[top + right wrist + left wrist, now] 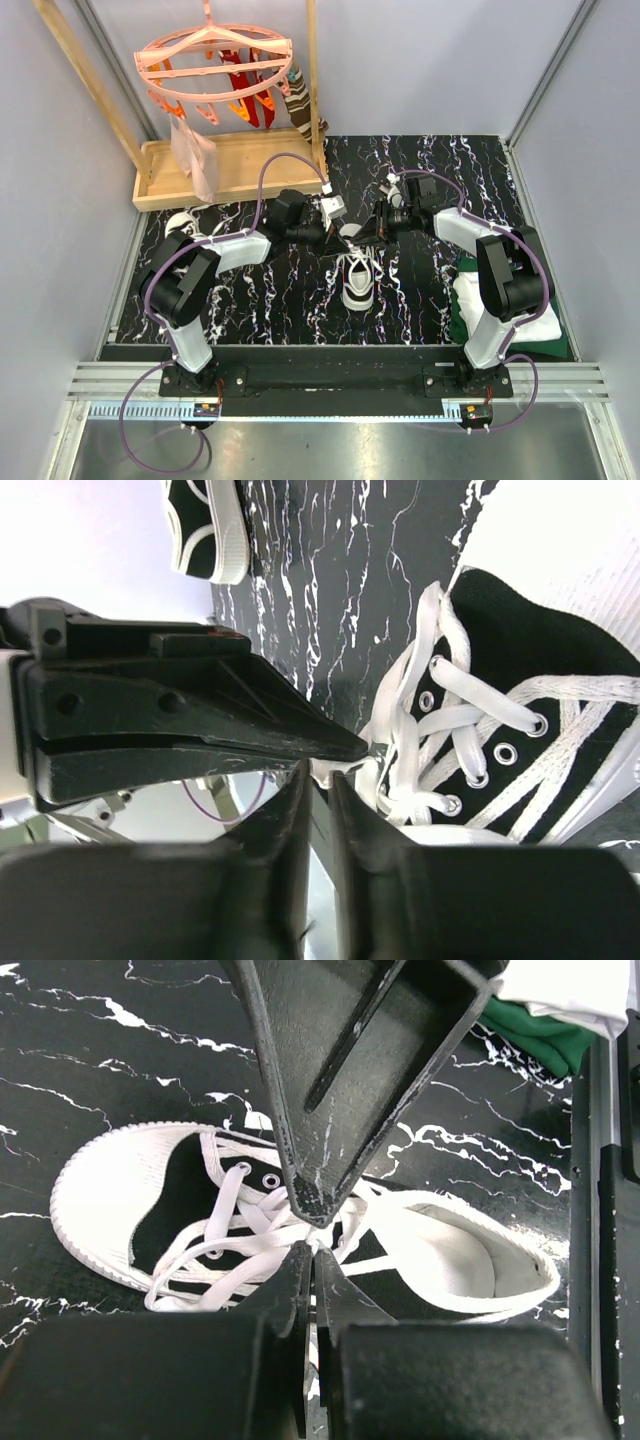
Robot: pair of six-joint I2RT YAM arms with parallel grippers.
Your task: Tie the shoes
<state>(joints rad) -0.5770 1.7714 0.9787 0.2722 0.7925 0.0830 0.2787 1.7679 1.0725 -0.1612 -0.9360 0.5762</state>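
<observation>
One black sneaker (358, 282) with a white toe cap and loose white laces (240, 1235) lies mid-table, toe toward the arms. It also shows in the left wrist view (170, 1195) and the right wrist view (520, 670). My left gripper (345, 243) and right gripper (364, 240) meet tip to tip just above its laces. In the left wrist view my left gripper (312, 1248) is shut on a lace strand. In the right wrist view my right gripper (320, 772) is slightly open beside a white lace piece. The second sneaker (186, 224) lies at the far left and also shows in the right wrist view (205, 525).
A folded white-and-green cloth (495, 305) lies at the right by the right arm. A wooden tray (235, 165) stands at the back left under a pink peg hanger (215, 65), with a striped sock (300, 105) hanging beside it. Grey walls enclose the black marbled table (270, 290).
</observation>
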